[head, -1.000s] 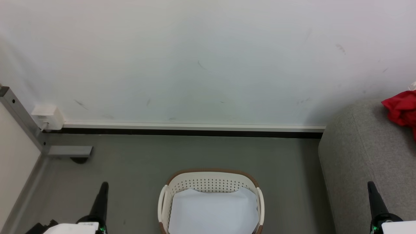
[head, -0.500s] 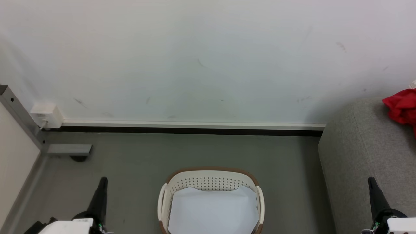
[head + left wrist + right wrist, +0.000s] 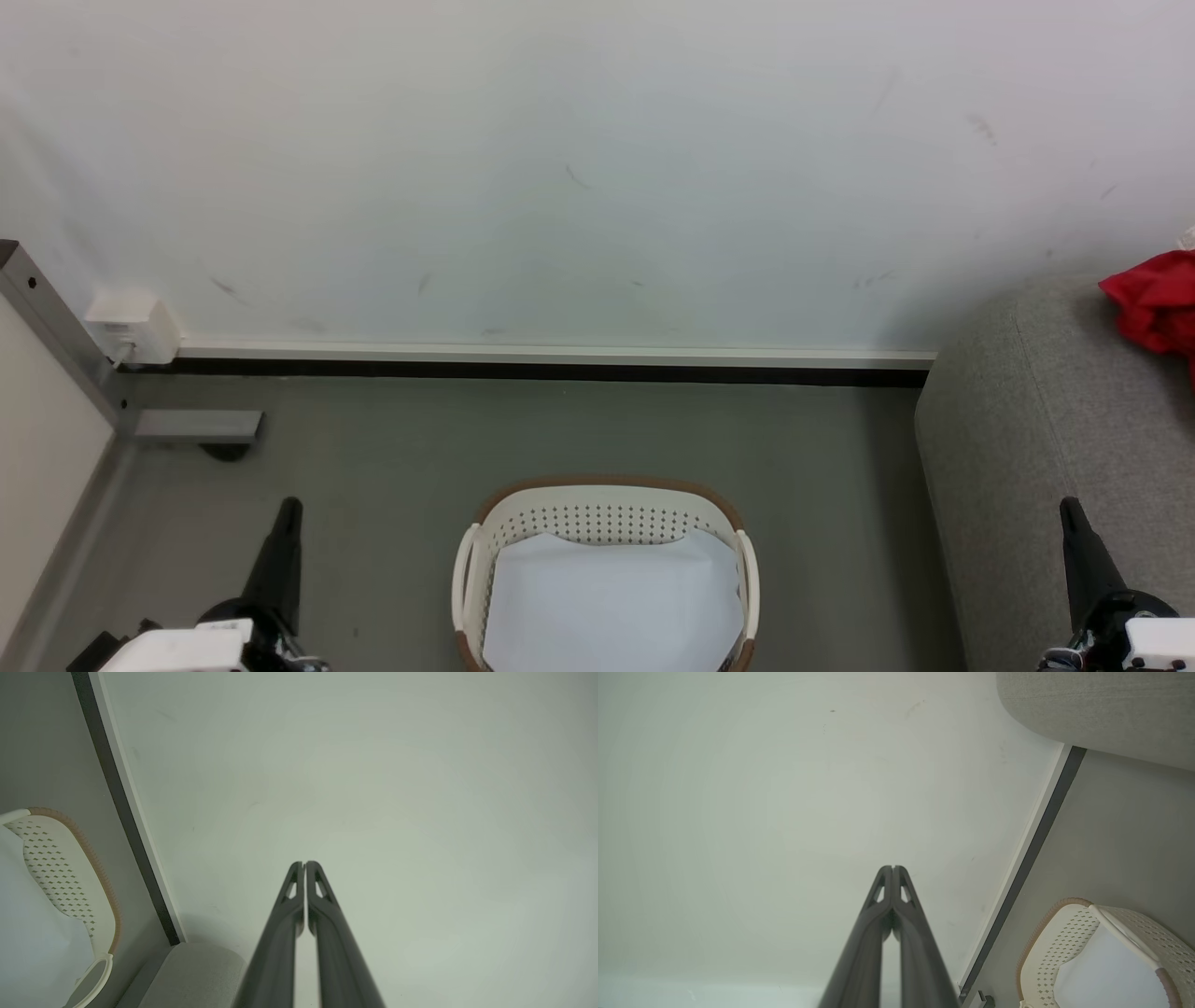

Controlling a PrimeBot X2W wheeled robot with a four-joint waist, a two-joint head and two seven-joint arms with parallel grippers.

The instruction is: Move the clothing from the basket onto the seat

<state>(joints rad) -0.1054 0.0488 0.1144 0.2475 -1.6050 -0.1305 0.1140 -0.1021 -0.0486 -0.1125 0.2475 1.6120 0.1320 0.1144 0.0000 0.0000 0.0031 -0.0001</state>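
Wall point(image 3: 597, 168), pale and lightly scuffed, is taking up the upper half of the head view and is meeting the grey floor point(image 3: 560, 439) along a white-and-black skirting strip point(image 3: 560, 366). On the robot's right, a large grey fabric sofa point(image 3: 1036, 448) is standing with its rounded end against that wall. A white perforated laundry basket point(image 3: 607, 487) with a brown rim is sitting on the floor between the two arms, well apart from the sofa, and its near end is running off the bottom edge. Inside it, a flat white sheet point(image 3: 607, 607) is lying across the bottom. The red clothing point(image 3: 1153, 303) is resting crumpled on top of the sofa, partly cut off by the right edge. The left gripper point(image 3: 289, 509) is pointing up at the lower left over the floor, its fingers pressed together and gripping nothing. The right gripper point(image 3: 1070, 509) is doing the same at the lower right, in front of the sofa. A small white wall box point(image 3: 133, 327) is sitting low on the wall at the far left.
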